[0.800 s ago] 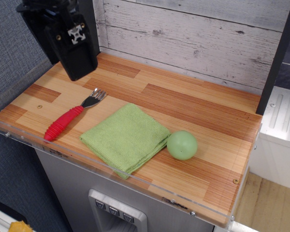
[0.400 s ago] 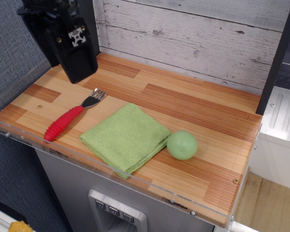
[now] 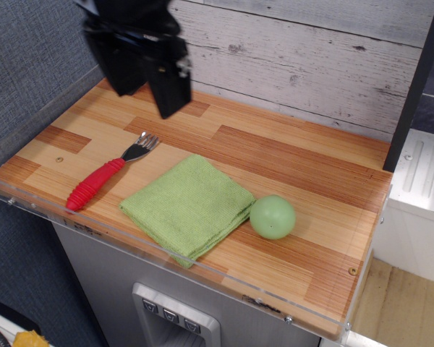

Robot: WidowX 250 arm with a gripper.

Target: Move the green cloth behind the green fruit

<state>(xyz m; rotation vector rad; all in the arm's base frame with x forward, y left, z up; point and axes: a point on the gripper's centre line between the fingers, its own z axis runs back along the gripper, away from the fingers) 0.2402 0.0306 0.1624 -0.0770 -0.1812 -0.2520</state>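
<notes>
The green cloth (image 3: 189,204), a folded light-green square towel, lies flat near the front edge of the wooden table top. The green fruit (image 3: 272,217), a small pale-green ball, sits against the cloth's right corner. My black gripper (image 3: 153,90) hangs above the back left of the table, well behind and to the left of the cloth, and touches nothing. It holds nothing. Its jaws are blurred and dark, but they are open.
A fork with a red handle (image 3: 103,178) lies left of the cloth, prongs pointing to the back. A clear plastic rim (image 3: 94,228) runs along the table's front and left edges. A whitewashed plank wall (image 3: 296,65) stands behind the table.
The gripper has moved to the right along the back of the table and turned. The cloth, the fruit and the fork have not moved.
</notes>
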